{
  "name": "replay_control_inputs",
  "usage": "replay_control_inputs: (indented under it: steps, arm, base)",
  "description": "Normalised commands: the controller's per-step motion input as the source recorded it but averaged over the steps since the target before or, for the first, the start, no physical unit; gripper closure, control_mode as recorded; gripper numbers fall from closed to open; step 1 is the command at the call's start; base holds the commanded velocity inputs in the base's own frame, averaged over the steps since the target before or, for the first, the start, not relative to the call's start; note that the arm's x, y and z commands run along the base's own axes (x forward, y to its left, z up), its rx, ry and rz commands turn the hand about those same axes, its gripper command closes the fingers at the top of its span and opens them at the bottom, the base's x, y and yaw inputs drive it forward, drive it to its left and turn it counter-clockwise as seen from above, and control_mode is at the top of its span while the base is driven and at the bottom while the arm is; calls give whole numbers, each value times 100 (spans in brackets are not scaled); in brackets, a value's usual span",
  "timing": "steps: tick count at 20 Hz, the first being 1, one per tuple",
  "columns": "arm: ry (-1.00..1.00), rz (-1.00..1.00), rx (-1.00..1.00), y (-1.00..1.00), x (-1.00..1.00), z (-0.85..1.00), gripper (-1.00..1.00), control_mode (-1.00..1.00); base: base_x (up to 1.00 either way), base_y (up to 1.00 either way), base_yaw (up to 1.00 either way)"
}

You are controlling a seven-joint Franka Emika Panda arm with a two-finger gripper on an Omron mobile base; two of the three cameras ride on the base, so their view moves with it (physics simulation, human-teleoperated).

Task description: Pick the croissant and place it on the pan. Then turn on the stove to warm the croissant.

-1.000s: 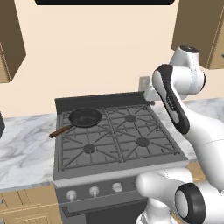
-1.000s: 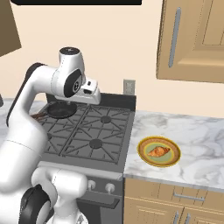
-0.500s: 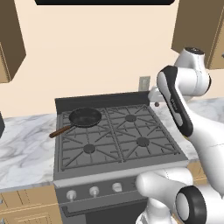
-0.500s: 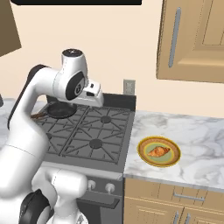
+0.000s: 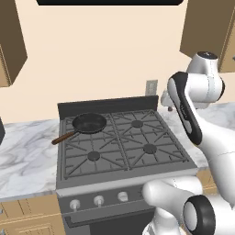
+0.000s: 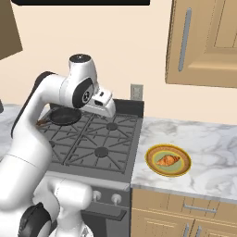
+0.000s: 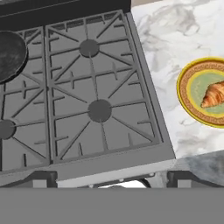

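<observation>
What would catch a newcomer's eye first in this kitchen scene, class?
The white robot arm rearing over the dark stove. Then the golden croissant on a green, yellow-rimmed plate on the marble counter right of the stove, and the black pan on the back left burner.

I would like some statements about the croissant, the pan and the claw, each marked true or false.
1. The croissant lies on a yellow-rimmed plate on the counter right of the stove. True.
2. The pan sits on the front right burner. False: it sits on the rear left burner.
3. The claw holds the croissant. False: it is open and empty, above the stove.
4. The pan is empty. True.
5. The pan's handle points toward the plate. False: it points away, to the left counter.
</observation>
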Motion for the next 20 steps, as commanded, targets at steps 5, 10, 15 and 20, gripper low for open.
replay_control_inputs:
  steps: [5, 10, 15, 20]
  arm:
    - [0, -37, 0, -29, 0, -7, -100, -100]
    - [0, -39, 0, -38, 0, -7, -100, -100]
    - [0, -35, 1, -45, -4, -4, -100, -100]
    - [0, -28, 4, -44, -8, -2, -100, -100]
  base:
    - [0, 0, 0]
    - [0, 0, 0]
    - [0, 0, 0]
    - [0, 0, 0]
